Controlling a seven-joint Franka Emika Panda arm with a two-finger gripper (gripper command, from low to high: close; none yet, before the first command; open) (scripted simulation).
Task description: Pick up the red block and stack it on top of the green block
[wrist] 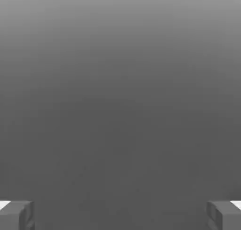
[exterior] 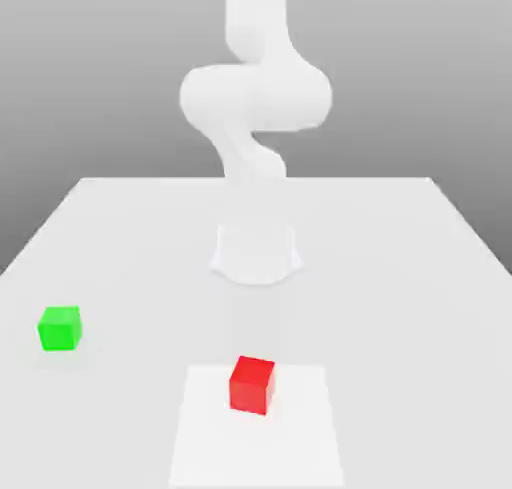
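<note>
Two blocks apart; red block (exterior: 252,385) on white patch (exterior: 256,447); jaws spread

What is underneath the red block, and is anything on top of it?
The red block sits on the bright white patch; the spot directly beneath it is covered and cannot be seen. Its top face is bare.

Pale tabletop (exterior: 400,307), far edge straight across, sides widening toward the camera. Flat white square (exterior: 255,457) on it, near side, about mid-width in exterior view. Backdrop (exterior: 440,77) plain grey, lighter up top, darker lower down.
</note>
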